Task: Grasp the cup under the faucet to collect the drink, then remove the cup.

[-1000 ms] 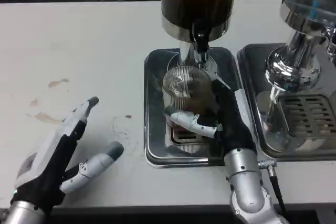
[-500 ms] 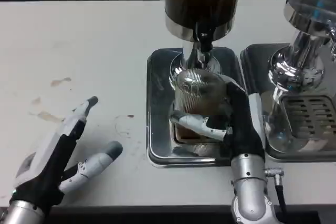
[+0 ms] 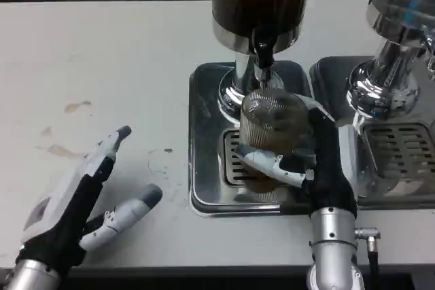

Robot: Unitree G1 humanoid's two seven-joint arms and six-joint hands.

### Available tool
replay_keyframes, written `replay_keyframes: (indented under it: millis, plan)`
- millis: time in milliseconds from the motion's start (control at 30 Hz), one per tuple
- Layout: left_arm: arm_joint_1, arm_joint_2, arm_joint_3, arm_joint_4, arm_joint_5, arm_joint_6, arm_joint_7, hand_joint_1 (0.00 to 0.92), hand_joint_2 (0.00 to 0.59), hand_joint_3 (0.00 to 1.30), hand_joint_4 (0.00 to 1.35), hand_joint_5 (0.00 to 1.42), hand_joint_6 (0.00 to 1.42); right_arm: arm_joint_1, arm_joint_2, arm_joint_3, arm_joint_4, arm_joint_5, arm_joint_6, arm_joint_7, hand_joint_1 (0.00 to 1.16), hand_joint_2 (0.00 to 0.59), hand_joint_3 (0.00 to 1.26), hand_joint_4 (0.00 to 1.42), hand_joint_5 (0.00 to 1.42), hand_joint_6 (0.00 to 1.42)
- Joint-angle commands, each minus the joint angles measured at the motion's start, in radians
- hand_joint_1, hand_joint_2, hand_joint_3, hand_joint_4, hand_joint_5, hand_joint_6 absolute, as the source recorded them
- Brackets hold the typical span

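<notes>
Lighting is even and moderately bright across the white table [image 3: 102,52], which reads slightly warm and shows no blown-out areas. My left hand [image 3: 75,202] casts only a faint, soft shadow beneath it, indicating diffuse overhead light. Strong specular glare appears on the chrome dispenser base [image 3: 238,93] and on the second dispenser [image 3: 394,52] at the right edge. The metal drip tray [image 3: 204,168] carries smeared reflections. The strip beyond the table's far edge is dark. Overall sharpness is soft; the ribbed cup [image 3: 272,117] and my right hand [image 3: 312,161] look slightly blurred.
</notes>
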Motion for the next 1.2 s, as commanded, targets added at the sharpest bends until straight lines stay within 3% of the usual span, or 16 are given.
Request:
replay_keyframes:
  millis: [33,233,467,700,967,1200]
  plan:
    - [0.002,0.017,-0.012,-0.014,0.013,-0.007,-0.006,0.000,0.117,0.00,0.00,0.00,0.00,0.021,-0.007,0.014,-0.066,-0.029,-0.050,-0.007,1.06,0.160,0.70,0.71,0.85,1.10]
    - [0.006,0.024,-0.013,-0.021,0.015,-0.004,-0.004,0.000,0.117,0.00,0.00,0.00,0.00,0.062,-0.041,0.056,-0.123,-0.110,-0.051,-0.017,1.05,0.159,0.71,0.72,0.87,1.14]
    - [0.025,0.031,-0.011,-0.042,0.015,-0.001,-0.007,0.000,0.117,0.00,0.00,0.00,0.00,0.109,-0.034,0.048,-0.179,-0.078,-0.050,0.014,1.04,0.168,0.72,0.74,0.88,1.16]
    - [0.070,0.060,-0.002,-0.127,0.048,0.014,-0.010,0.000,0.117,0.00,0.00,0.00,0.00,0.225,-0.037,0.040,-0.373,-0.043,-0.039,0.083,1.04,0.168,0.73,0.75,0.90,1.20]
    - [0.159,0.124,0.030,-0.269,0.122,0.046,-0.007,0.000,0.116,0.00,0.00,0.00,0.00,0.343,-0.041,0.038,-0.558,-0.020,-0.004,0.171,1.03,0.166,0.74,0.76,0.90,1.22]
    - [0.245,0.155,0.062,-0.368,0.189,0.055,0.003,0.000,0.112,0.00,0.00,0.00,0.00,0.438,-0.062,0.038,-0.723,-0.004,0.029,0.260,1.02,0.166,0.74,0.77,0.91,1.23]
